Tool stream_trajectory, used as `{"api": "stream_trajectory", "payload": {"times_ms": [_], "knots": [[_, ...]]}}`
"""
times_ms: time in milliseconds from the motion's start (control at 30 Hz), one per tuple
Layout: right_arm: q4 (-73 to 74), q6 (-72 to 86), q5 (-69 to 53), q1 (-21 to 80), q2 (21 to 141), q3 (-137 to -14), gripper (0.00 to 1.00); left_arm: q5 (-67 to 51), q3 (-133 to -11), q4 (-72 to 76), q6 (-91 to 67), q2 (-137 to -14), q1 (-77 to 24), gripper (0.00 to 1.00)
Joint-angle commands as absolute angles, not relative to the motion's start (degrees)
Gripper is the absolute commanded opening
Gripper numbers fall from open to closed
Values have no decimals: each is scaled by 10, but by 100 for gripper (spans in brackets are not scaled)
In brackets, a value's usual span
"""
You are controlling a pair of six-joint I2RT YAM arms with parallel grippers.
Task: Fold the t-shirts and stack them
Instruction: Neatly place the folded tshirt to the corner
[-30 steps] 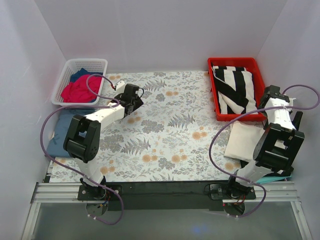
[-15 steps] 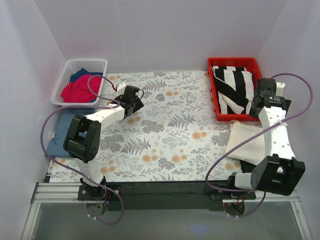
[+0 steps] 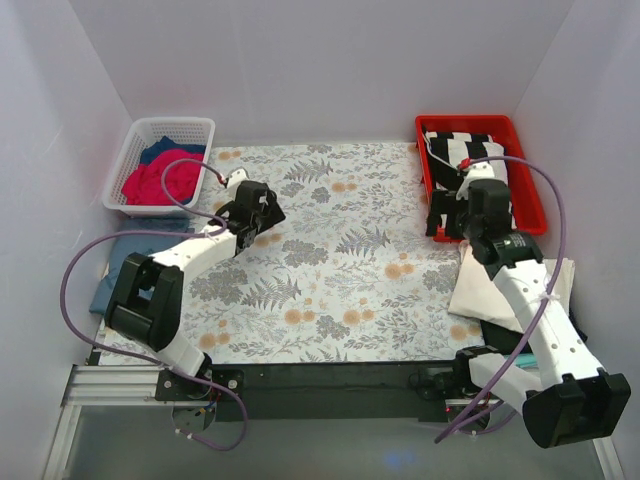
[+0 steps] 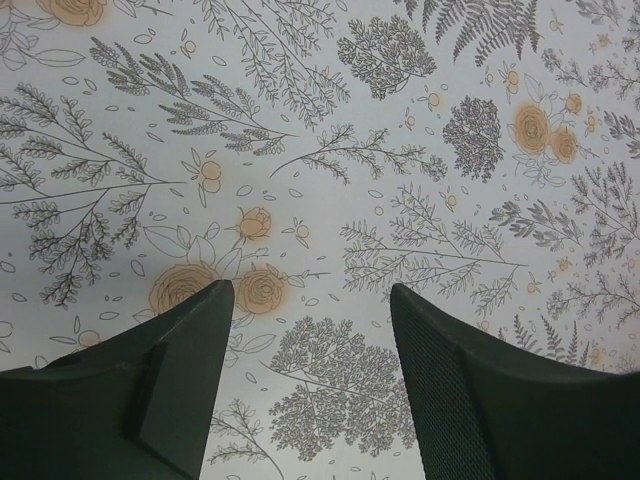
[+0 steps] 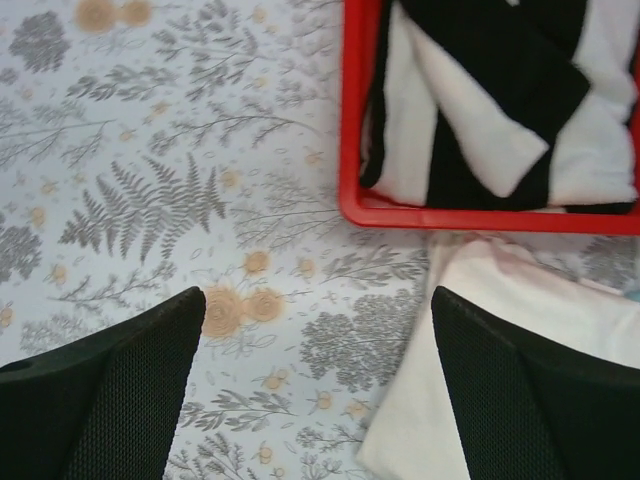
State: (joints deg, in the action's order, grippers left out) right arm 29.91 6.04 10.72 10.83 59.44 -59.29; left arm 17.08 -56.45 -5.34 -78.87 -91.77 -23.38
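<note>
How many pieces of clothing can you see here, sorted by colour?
Red shirt: 1
Dark blue shirt: 1
Grey-blue shirt: 1
Black-and-white striped shirt: 1
Cream shirt: 1
Black piece: 1
Teal piece: 1
Total: 7 visible

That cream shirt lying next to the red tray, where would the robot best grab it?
Probably its free edge lying on the flowered cover, pinched from above. The cream shirt lies flat, so only an edge offers cloth to catch; its far side runs along the red tray, and the open right hand hangs beside that free edge.
</note>
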Motion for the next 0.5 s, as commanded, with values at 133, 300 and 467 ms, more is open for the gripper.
{"api": "stream_trajectory", "payload": {"times_ms": [133,300,467], "knots": [[154,95,43,218,569,-490,98,171,-496,-40,-773,-824,-250,65],[91,109,29,286,554,-442,98,212,-462,-43,-770,-786,-288,66],[12,123,-35,329,569,-413,98,272,-447,-88,-782,-757,-340,66]]}}
